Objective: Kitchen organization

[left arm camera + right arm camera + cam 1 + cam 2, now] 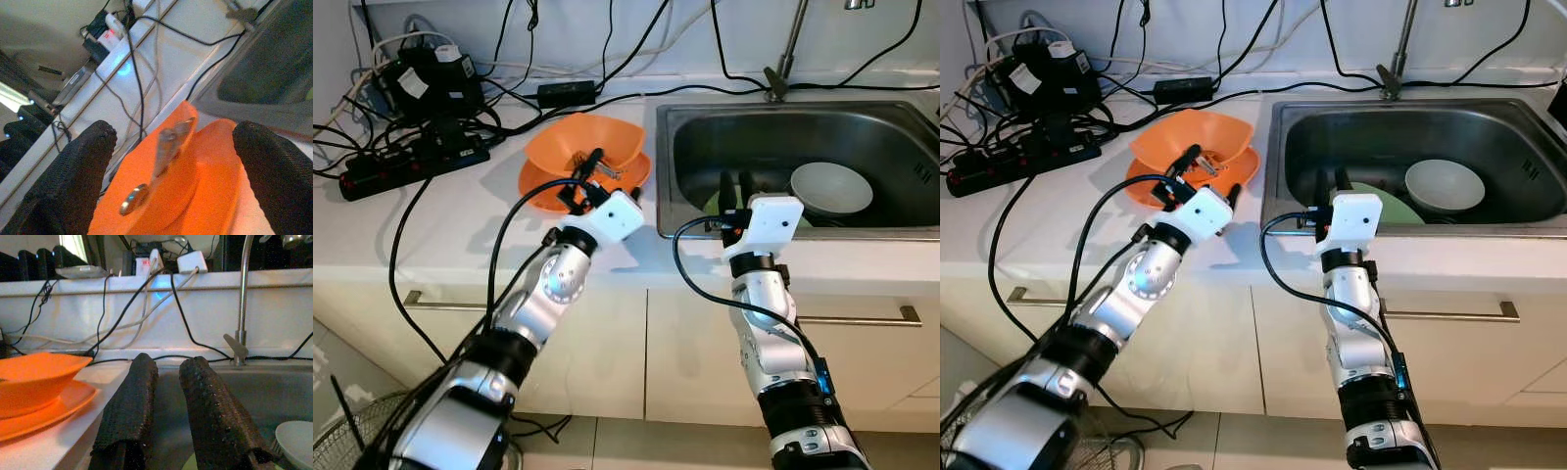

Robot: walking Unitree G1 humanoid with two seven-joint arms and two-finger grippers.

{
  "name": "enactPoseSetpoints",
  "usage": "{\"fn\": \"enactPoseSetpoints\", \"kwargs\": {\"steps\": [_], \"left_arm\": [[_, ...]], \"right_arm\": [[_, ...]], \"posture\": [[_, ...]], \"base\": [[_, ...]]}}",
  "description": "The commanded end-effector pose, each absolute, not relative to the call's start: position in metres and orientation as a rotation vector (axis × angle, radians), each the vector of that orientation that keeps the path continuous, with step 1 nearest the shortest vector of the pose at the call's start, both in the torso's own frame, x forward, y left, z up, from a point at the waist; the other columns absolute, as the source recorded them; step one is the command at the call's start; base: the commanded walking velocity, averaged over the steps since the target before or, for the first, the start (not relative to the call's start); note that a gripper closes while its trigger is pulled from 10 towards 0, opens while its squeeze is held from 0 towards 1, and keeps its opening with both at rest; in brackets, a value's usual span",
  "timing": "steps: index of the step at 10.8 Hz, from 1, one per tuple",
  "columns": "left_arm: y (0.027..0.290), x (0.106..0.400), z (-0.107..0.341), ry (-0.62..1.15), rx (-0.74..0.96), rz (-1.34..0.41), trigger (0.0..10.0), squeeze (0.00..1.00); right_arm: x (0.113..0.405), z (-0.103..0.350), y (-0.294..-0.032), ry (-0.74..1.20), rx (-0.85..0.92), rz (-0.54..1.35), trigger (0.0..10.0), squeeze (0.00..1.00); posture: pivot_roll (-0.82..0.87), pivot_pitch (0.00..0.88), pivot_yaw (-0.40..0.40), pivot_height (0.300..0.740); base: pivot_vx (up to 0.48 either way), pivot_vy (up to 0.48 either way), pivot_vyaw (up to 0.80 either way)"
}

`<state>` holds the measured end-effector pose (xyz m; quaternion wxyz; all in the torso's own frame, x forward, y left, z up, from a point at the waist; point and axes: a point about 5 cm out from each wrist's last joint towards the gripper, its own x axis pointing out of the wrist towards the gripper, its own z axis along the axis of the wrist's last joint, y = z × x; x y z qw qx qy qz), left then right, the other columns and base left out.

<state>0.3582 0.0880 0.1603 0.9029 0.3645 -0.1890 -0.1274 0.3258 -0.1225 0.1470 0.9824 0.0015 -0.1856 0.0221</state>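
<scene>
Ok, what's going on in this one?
The robot stands at a kitchen counter. Its left gripper, fingers open, reaches over an orange bowl stacked on an orange plate, with cutlery inside the bowl. Its right gripper hangs over the front edge of the sink, holding nothing. A white bowl and a green plate sit in the sink.

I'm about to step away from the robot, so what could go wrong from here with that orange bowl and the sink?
The left gripper is open at the orange bowl, which sits on an orange plate and holds cutlery; a clumsy grab might tip it. Cables lie close beside it and could snag. The right gripper hangs over the sink edge.
</scene>
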Motion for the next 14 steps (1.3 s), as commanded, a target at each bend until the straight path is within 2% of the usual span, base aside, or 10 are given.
{"fn": "enactPoseSetpoints", "kwargs": {"steps": [1, 3, 14], "left_arm": [[0.0936, 0.3637, 0.1671, -0.394, 0.756, -0.216, 2.2, 0.00], [0.0921, 0.3653, 0.1683, -0.396, 0.761, -0.218, 0.0, 0.00], [0.0876, 0.3639, 0.1724, -0.432, 0.791, -0.242, 0.0, 0.00]], "right_arm": [[0.3250, 0.1464, -0.1190, -0.375, -0.004, 0.052, 10.0, 0.00], [0.3247, 0.1460, -0.1186, -0.374, -0.004, 0.052, 10.0, 0.00], [0.3258, 0.1443, -0.1186, -0.359, -0.008, 0.047, 10.0, 0.00]], "posture": [[0.06, 0.000, 0.079, 0.740], [0.05, 0.000, 0.081, 0.740], [0.06, 0.000, 0.080, 0.740]], "base": [[0.000, 0.000, 0.00], [0.000, 0.000, 0.00], [0.000, 0.000, 0.00]]}}
